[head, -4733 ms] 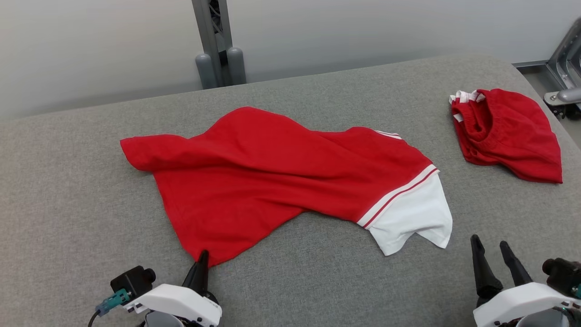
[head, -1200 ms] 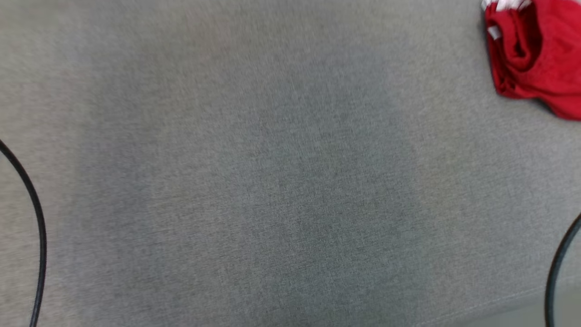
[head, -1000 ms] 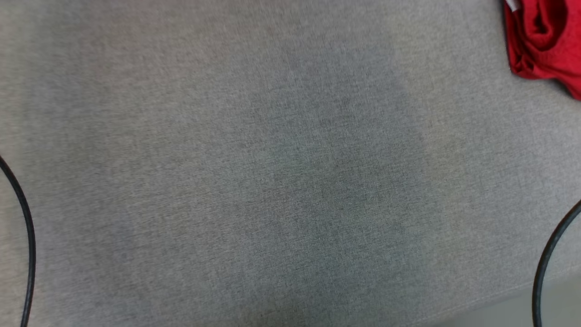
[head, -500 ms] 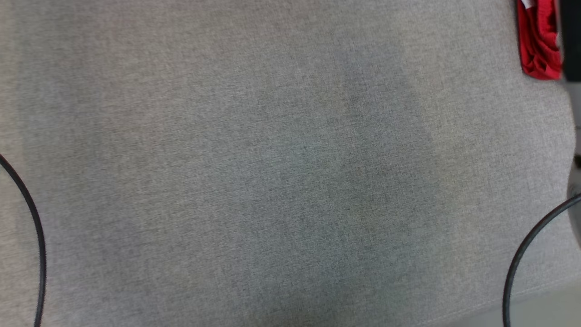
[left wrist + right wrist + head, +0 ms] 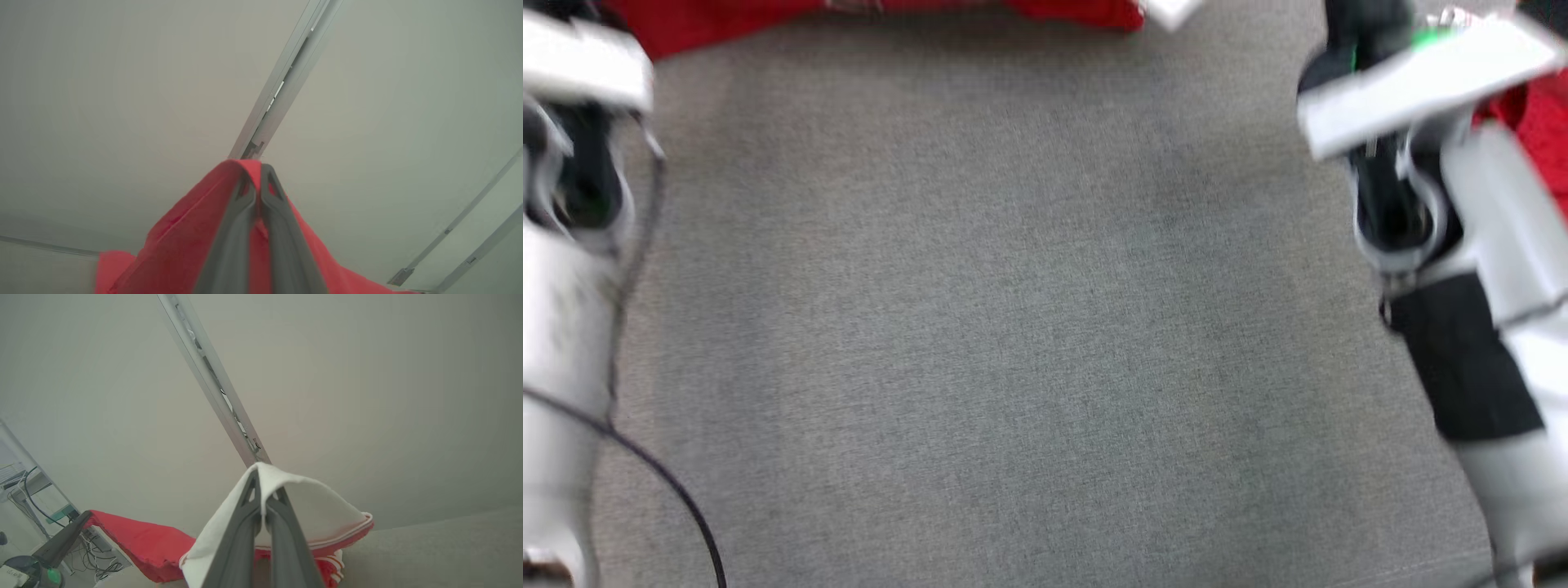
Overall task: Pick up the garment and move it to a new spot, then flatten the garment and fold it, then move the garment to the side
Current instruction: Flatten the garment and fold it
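Head view: a moment ago the gray counter (image 5: 1013, 327) was bare but for the other red garment at the upper right. Now the left arm (image 5: 556, 327) and right arm (image 5: 1494, 245) swing in, and the red shirt (image 5: 727, 20) hangs at the far edge.

Left wrist view: the left claw (image 5: 257, 175) pinches a red corner tight.

Right wrist view: the right claw (image 5: 261, 477) pinches the white sleeve (image 5: 318, 506). The shirt is up and looks ready for its new spot.

Garment (image 5: 768, 20) at 12 o'clock over the table (image 5: 1029, 327), left arm (image 5: 564, 286) at 9, right arm (image 5: 1486, 269) at 3, second garment (image 5: 1543, 131) behind it.
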{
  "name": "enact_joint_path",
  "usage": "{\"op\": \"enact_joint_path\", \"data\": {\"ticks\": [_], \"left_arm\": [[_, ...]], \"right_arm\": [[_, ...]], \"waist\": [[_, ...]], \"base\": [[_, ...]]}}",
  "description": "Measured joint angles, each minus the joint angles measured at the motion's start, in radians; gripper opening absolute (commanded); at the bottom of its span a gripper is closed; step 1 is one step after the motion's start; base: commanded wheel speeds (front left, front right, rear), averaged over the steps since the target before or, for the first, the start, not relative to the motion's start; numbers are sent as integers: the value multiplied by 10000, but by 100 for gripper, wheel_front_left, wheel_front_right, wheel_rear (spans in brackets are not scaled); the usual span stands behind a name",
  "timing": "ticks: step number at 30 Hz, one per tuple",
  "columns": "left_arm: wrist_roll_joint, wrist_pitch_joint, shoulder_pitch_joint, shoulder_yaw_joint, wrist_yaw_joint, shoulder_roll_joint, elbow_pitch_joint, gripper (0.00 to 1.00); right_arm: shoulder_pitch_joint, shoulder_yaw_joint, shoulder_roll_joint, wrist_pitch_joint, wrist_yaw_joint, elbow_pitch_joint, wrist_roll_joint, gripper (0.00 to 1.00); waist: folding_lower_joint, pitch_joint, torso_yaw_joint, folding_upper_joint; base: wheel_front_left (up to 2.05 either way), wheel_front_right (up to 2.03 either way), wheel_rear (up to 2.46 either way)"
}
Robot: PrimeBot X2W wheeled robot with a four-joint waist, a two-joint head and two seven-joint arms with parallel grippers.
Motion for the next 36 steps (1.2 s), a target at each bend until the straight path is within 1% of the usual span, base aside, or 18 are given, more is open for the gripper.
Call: {"op": "enact_joint_path", "data": {"ticks": [2,5,8,11,13,16,17,21,23,27,30,36], "left_arm": [[-201,23,1244,-73,-13,17,-853,0],[-424,77,3238,-88,0,251,-2077,0],[-830,84,5125,82,299,293,-3187,0],[-890,84,6740,58,610,360,-4025,0],[-1032,75,7653,115,802,295,-4451,0],[-917,36,8783,27,1020,249,-4930,0],[-917,36,8783,27,1020,249,-4930,0],[-729,-8,10034,-31,1269,125,-5459,0],[-533,-19,10623,-31,1455,121,-5749,0],[-487,-23,11769,125,1756,-98,-6399,0],[-431,-48,12471,353,1969,-232,-6840,0],[-401,-50,13431,604,2130,-491,-7097,0]], "right_arm": [[1164,109,-293,159,0,-828,173,0],[2933,94,-700,380,0,-1987,265,0],[4780,-251,-863,533,0,-2938,349,0],[6439,-757,-821,652,0,-3724,332,0],[7448,-1037,-602,788,0,-4238,374,0],[8798,-1384,-399,1129,0,-4907,274,0],[8798,-1384,-399,1129,0,-4907,274,0],[10319,-1829,-15,1685,0,-5614,157,0],[10893,-2073,144,1965,-2,-5883,96,0],[11769,-2412,466,2454,0,-6151,-125,0],[12206,-2587,667,2717,0,-6052,-265,0],[12391,-2800,803,2846,0,-5593,-558,0]], "waist": [[0,-262,81,0],[0,-656,190,0],[0,-1022,294,0],[0,-1369,388,0],[-1,-1600,433,0],[0,-1954,457,0],[0,-1954,457,0],[0,-2406,436,0],[0,-2622,407,0],[-1,-2975,340,1],[-1,-3150,329,0],[-1,-3260,466,1]], "base": [[0,0,0],[0,0,0],[0,0,0],[0,0,0],[0,0,0],[0,0,0],[0,0,0],[0,0,0],[0,0,0],[0,0,0],[0,0,0],[0,0,0]]}}
